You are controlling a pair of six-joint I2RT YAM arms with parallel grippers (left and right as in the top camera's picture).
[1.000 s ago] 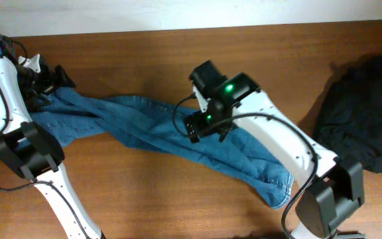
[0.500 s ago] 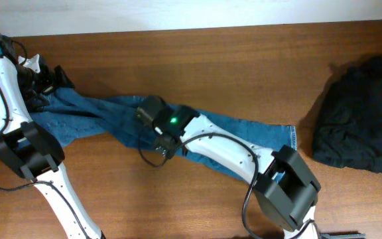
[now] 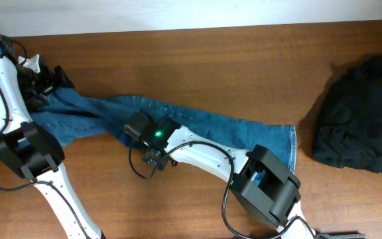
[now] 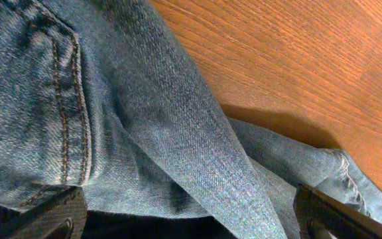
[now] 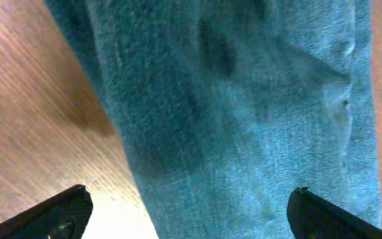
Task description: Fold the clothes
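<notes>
1. Flagging occlusions first: in the overhead view the right arm [image 3: 197,149] lies along the jeans [image 3: 204,126]. Its wrist housing covers their middle, so the pincer itself cannot be seen from above.
2. The left arm [image 3: 5,86] crosses the jeans' left end, and the frame edge cuts that end off. From above, cannot tell whether it is the waist.
3. In the left wrist view, denim fills just over half the frame, with a double stitched seam [image 4: 65,119] at left and bare wood at top right.
4. The left pincer [image 4: 191,222] is spread wide, with only its fingertips [image 4: 52,216] showing in the bottom corners. Denim is bunched between them. Cannot tell whether the pads touch the cloth.
5. The right pincer [image 5: 197,216] is also spread, tips in the bottom corners, and sits over denim with wood showing at left. The close-up is soft, so the part of the leg is unclear.
6. The jeans lie on the tabletop [image 3: 244,60], from the left edge to right of centre.
7. Their long axis runs diagonally, from upper left by the left arm down to the hem [image 3: 290,143] at lower right.
8. The hem end points toward the black garment heap [image 3: 360,113] at the right edge and is apart from it.
9. Near the left end the denim is twisted, with one layer crossing over the other.
</notes>
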